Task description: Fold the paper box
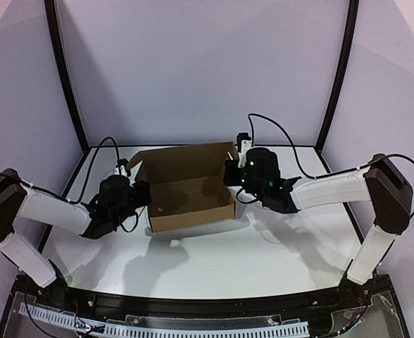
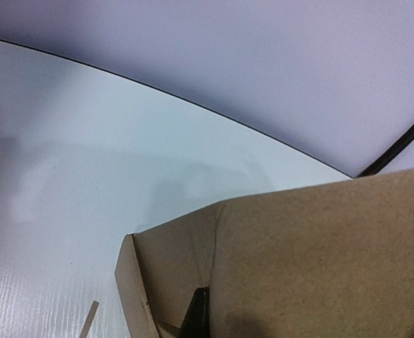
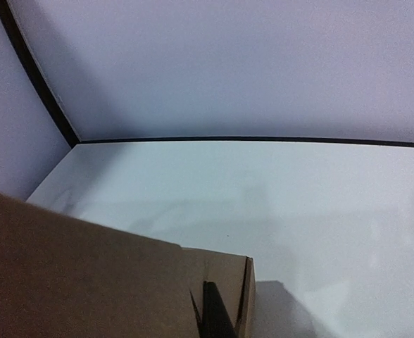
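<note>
The paper box sits open at the middle of the table, its lid flap upright behind; the left gripper and right gripper are each clamped tight on an end wall

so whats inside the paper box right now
Only bare brown cardboard shows inside the paper box: floor and back wall, nothing loose. Its front wall hides the floor strip just behind it, and the left gripper and right gripper cover parts of the end walls.
</note>
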